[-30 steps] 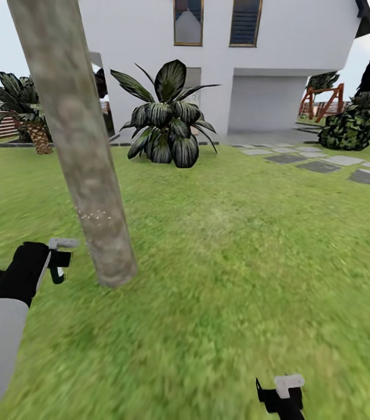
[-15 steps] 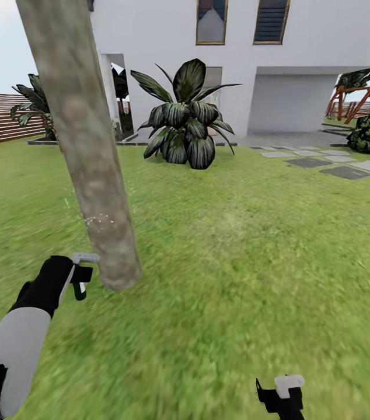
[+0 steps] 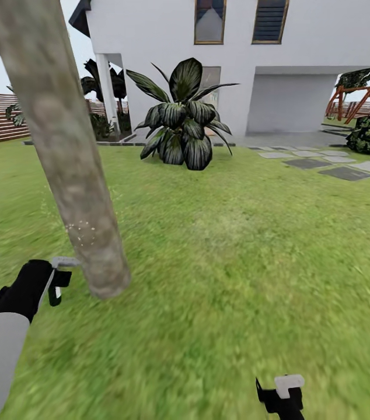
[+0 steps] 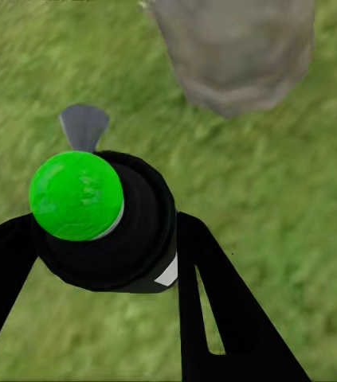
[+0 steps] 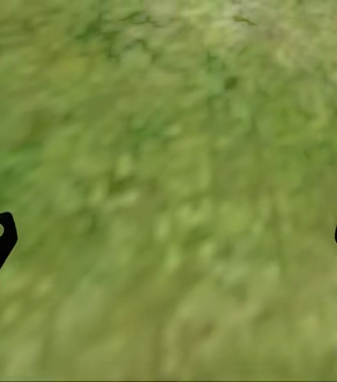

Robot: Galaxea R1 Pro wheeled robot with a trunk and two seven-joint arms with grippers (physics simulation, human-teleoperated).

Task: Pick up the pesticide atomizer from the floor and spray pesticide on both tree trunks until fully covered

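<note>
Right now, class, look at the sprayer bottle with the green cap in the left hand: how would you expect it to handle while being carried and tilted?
The atomizer is probably rigid: the left hand shows no denting on its black body. Its round body and domed green cap suggest it could twist or slip in the grip. Likely light, though any liquid inside is hidden.

One thick mottled grey-tan tree trunk (image 3: 71, 169) stands on the lawn. One white two-storey house (image 3: 278, 64) has two upper windows (image 3: 210, 21). One broad dark-leaved plant (image 3: 180, 125) grows before it. Several flat grey stepping stones (image 3: 344, 172), one red playset (image 3: 354, 99), two black claws (image 3: 58, 280).
</note>
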